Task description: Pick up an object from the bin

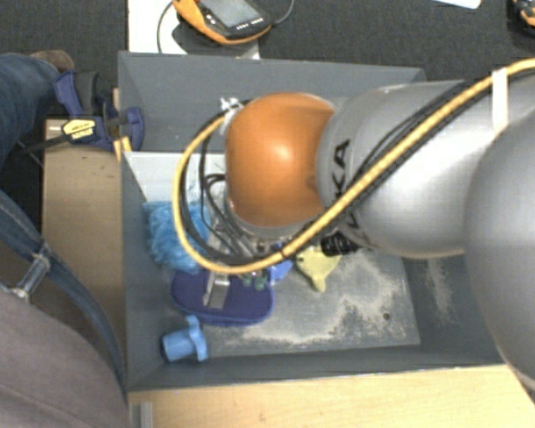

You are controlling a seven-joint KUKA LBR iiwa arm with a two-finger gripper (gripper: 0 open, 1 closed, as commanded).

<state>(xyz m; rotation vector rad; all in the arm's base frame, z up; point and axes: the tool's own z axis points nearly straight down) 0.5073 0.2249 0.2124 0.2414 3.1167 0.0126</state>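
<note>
My gripper (217, 292) reaches down under the arm's orange cover, low in the left half of the bin. It is right over a dark blue oval thing (236, 307) lying flat on the bin floor, and seems to touch its top. A fuzzy light blue thing (164, 235) lies just to the upper left of it, against the bin's left wall. A small light blue plastic piece (185, 344) sits in the front left corner. A yellow thing (318, 267) pokes out from under the arm to the right of the gripper.
The arm and its orange cover with looping cables hide the middle and back of the bin. The floor at the front right is bare grey metal with scuffs.
</note>
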